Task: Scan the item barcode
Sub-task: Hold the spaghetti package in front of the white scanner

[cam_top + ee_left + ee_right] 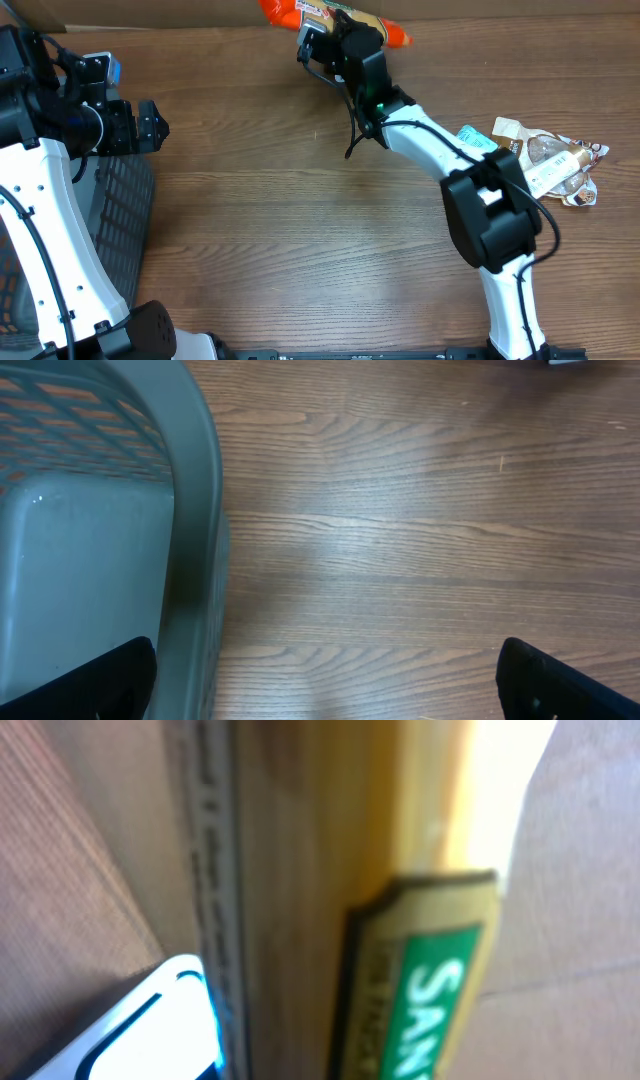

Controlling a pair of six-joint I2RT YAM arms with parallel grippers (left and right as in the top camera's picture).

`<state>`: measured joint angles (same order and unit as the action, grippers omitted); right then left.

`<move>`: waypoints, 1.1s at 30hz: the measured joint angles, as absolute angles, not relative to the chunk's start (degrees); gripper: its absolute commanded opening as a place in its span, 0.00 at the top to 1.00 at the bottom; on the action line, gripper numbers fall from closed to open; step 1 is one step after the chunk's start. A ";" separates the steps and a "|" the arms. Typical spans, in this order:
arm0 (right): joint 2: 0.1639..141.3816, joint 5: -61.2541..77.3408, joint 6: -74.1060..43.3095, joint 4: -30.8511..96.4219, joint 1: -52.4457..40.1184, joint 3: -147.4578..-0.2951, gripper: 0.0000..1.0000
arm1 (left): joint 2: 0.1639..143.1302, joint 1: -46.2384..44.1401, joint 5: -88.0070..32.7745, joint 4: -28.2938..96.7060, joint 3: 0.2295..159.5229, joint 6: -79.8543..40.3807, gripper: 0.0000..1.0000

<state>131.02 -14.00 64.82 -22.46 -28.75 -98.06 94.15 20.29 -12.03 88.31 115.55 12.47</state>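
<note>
The item is a tan packet with orange ends, at the table's far edge against a cardboard wall. My right gripper reaches to it and is shut on its middle. In the right wrist view the item fills the frame, blurred, showing a tan face and a green label with white letters. No barcode shows in any view. The right fingers are out of that view. My left gripper hovers open at the left, over the basket's edge. Its black fingertips stand wide apart with nothing between them.
A grey mesh basket stands at the left; its rim runs under the left gripper. A heap of wrapped packets lies at the right. A blurred white object with a blue edge sits beside the item.
</note>
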 measured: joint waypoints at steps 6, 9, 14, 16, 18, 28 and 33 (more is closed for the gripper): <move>134.67 -11.00 70.37 -23.92 -29.04 -98.04 0.96 | 94.17 20.29 -12.03 88.31 115.52 12.49 0.01; 135.33 -10.39 71.59 -23.94 -29.08 -98.04 0.96 | 94.15 20.29 -12.03 88.31 115.52 12.49 0.00; 135.37 -10.28 75.85 -24.23 -29.06 -98.04 0.96 | 94.15 20.29 -12.05 88.31 115.52 12.49 0.00; 135.37 -10.28 77.06 -24.23 -29.04 -98.04 0.96 | 94.15 20.29 -12.03 88.31 115.55 12.49 0.00; 135.37 -10.31 78.35 -24.29 -29.02 -98.04 0.96 | 94.15 20.29 -12.03 88.31 115.52 12.47 0.01; 135.37 -10.31 80.49 -24.29 -29.04 -98.04 0.96 | 94.15 20.29 -12.03 88.31 115.52 12.47 0.01; 135.37 -10.50 84.68 -24.32 -29.56 -98.04 0.96 | 94.15 20.29 -12.03 88.31 115.52 12.49 0.00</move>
<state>135.37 -10.50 84.68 -24.32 -29.56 -98.04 94.15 20.29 -12.03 88.31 115.52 12.49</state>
